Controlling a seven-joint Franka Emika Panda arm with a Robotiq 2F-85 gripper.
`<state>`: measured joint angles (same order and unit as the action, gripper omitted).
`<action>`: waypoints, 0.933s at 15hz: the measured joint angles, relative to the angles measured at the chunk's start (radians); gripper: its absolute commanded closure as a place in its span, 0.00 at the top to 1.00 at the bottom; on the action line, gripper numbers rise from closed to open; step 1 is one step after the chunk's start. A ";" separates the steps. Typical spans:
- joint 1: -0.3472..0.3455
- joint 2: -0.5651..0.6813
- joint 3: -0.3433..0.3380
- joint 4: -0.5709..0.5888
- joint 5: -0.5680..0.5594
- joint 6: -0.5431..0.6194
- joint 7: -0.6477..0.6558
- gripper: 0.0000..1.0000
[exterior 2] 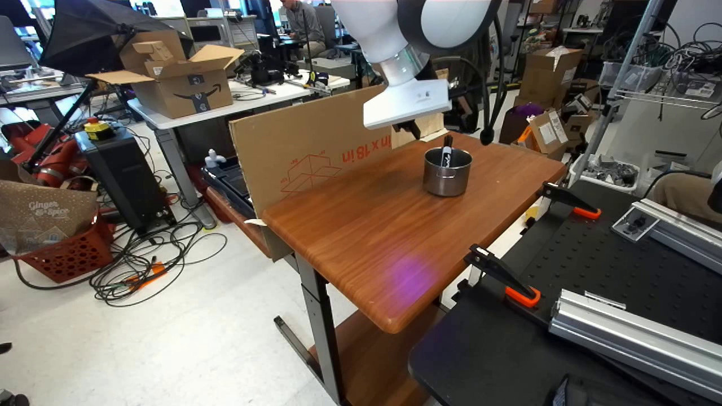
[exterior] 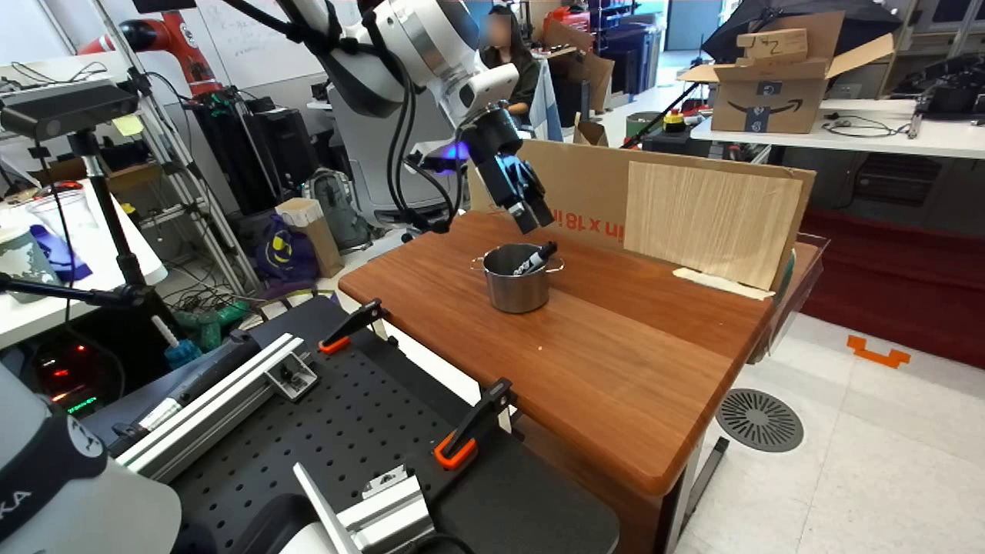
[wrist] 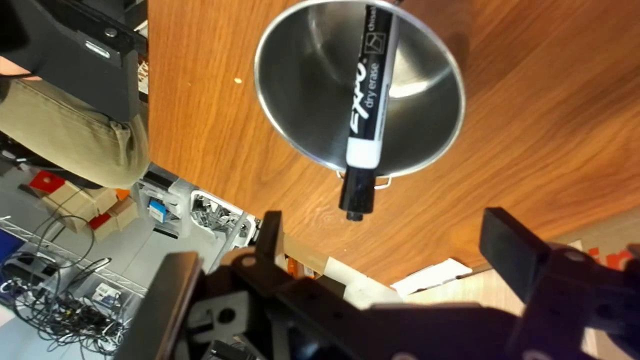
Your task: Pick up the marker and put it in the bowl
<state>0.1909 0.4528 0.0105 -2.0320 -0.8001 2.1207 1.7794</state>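
Nearest, in an exterior view: black board [exterior: 385,408] full of holes, clamps [exterior: 471,427] along its edge, then brown counter [exterior: 608,362]. On counter, upright: bowl [exterior: 518,294], with marker [exterior: 531,263] inside at a tilt, cap end up over the rim, other end out of sight behind the bowl's near wall in both exterior views. In wrist view, most of the marker's length over the bowl's mouth, cap out past the rim. Can't tell how deep inside. Judged as good as finished: picked up, put in, let go. Left, at most: backing off, maybe a small push on the cap if wanting it fully inside. Might tip out with a knock, only a guess. Above and slightly beyond the bowl: pincer [wrist: 384,225], spread wide by the wrist view, with nothing in grip and some counter in sight through the gap. Near the cap but apart; no touch on marker or bowl. Better to lift straight up than sweep sideways. Farther: cardboard sheet [exterior: 569,181] standing along the counter's far edge, with pale wood-look panel [exterior: 708,223] on its face. Farther still: brown box [exterior: 769,100] on a white desk [exterior: 946,142].
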 measured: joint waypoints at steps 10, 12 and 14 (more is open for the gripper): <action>0.007 -0.139 0.048 -0.077 -0.001 0.107 -0.151 1.00; 0.007 -0.133 0.046 -0.075 -0.001 0.107 -0.151 1.00; 0.007 -0.132 0.046 -0.073 -0.001 0.107 -0.151 1.00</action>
